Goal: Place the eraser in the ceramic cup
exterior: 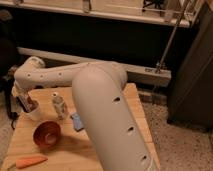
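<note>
The pincer [27,102] hangs at the far left of the wooden worktop [107,142], directly over the small white round ceramic cup [34,114]. It is releasing the flat black rectangular eraser with a reddish strip [30,105], fingers opening around the block, whose lower end dips into the cup's mouth. Just right of the cup stands a slim white patterned bottle [59,106], upright. Beside that lies a blue spongy block [77,121]. A glossy orange-red bowl [47,133] sits nearer, and an orange carrot [30,161] lies at the front edge. The smooth, pale, rounded arm [107,117] with dark oval holes sweeps from lower right, bends, and reaches left, hiding much of the worktop.
</note>
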Controlling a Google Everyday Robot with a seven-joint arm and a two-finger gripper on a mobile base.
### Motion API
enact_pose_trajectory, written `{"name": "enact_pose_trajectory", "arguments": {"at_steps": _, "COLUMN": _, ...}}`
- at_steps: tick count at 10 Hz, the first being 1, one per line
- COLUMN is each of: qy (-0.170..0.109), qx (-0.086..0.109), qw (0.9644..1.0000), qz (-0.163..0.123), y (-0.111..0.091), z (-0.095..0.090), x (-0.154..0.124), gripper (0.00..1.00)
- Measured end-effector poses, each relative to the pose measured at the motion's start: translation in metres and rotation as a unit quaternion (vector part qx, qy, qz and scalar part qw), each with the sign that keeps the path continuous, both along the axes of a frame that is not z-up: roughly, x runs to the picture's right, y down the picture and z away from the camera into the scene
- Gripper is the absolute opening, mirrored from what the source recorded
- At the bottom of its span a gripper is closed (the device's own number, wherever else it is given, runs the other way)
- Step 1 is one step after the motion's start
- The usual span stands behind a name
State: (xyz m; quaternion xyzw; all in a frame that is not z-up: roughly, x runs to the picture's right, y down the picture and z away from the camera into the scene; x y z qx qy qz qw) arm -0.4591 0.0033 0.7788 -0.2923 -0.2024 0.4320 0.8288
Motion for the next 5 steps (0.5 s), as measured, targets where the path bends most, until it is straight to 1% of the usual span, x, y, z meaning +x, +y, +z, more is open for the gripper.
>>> {"name": "enact_pose_trajectory", "arguments": {"at_steps": 1, "qy": 0.001, "qx": 0.005, "qw": 1.0, "qz": 0.001, "y": -0.002, "z": 0.003, "x": 0.003, "gripper": 0.73}}
{"name": "enact_pose_trajectory", "arguments": {"at_steps": 2, "qy": 0.002, "qx": 0.008, "qw": 1.0, "qz": 0.003, "y": -0.005, "z": 0.006, "x": 0.006, "gripper": 0.78}}
{"name": "enact_pose_trajectory", "arguments": {"at_steps": 3, "qy": 0.003, "qx": 0.013, "qw": 0.9999, "qz": 0.005, "y": -0.006, "z": 0.009, "x": 0.01, "gripper": 0.8}}
{"name": "enact_pose_trajectory", "arguments": {"at_steps": 5, "qy": 0.0, "qx": 0.016, "qw": 0.9998, "qz": 0.008, "y": -0.005, "z": 0.012, "x": 0.017, "gripper": 0.8}}
